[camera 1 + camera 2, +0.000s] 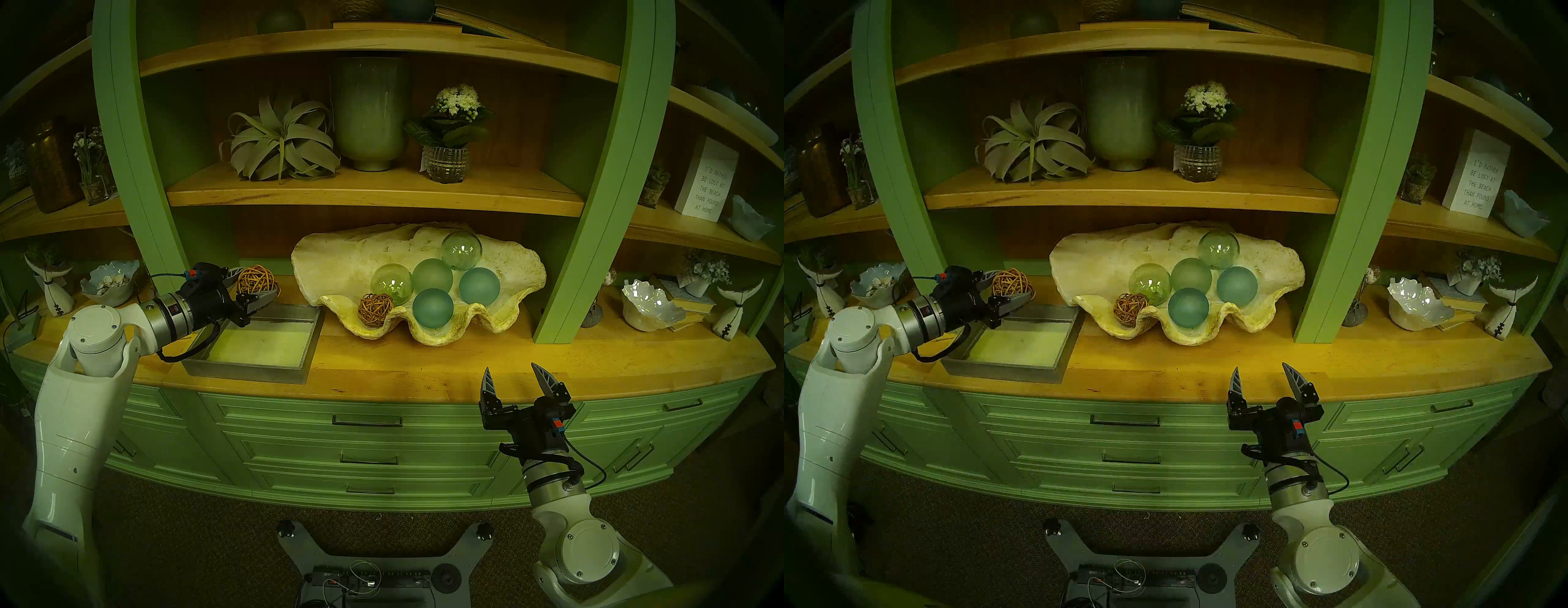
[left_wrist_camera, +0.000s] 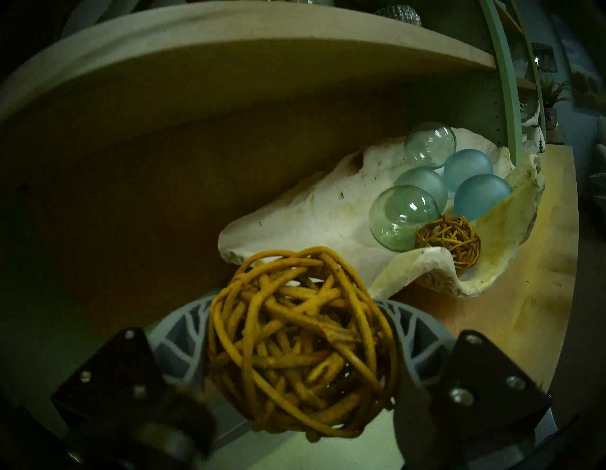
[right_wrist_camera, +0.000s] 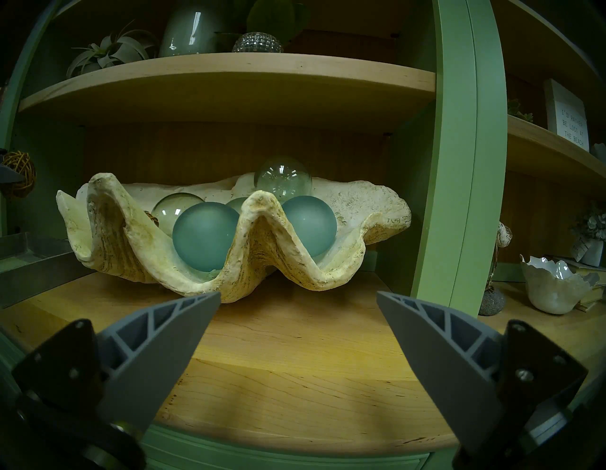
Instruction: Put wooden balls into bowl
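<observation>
My left gripper is shut on a brown woven rattan ball and holds it above the far edge of the grey tray, left of the clam-shell bowl. The held ball fills the left wrist view between the fingers. A second rattan ball lies in the bowl's front left lobe, next to several green and blue glass spheres. It also shows in the left wrist view. My right gripper is open and empty at the counter's front edge, below the bowl.
The shelf board hangs low over the bowl. Green uprights flank the bay. Small white jagged bowls and figurines stand in the side bays. Bare counter lies in front of the bowl.
</observation>
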Robot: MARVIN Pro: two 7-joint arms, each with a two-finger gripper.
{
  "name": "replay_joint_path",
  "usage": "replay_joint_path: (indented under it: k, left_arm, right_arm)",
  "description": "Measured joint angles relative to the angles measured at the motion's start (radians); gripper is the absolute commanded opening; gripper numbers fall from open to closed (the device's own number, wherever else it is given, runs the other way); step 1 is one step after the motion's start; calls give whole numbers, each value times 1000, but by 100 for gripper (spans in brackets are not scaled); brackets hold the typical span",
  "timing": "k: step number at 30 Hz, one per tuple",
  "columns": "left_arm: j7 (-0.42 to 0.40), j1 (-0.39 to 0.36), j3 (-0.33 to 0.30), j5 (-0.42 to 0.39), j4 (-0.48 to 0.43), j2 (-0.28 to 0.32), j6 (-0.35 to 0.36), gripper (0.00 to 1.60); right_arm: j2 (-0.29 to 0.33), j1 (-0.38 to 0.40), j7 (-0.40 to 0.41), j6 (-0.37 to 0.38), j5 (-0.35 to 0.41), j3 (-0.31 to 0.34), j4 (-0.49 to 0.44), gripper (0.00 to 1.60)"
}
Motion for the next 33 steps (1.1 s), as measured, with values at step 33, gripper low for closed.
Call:
replay_joint_path:
  k: [33]
  left_arm:
    - [241,-189,270,107,24,-62,78,0]
  right_arm:
    - [1,0,-1,0,0,-1,2,160]
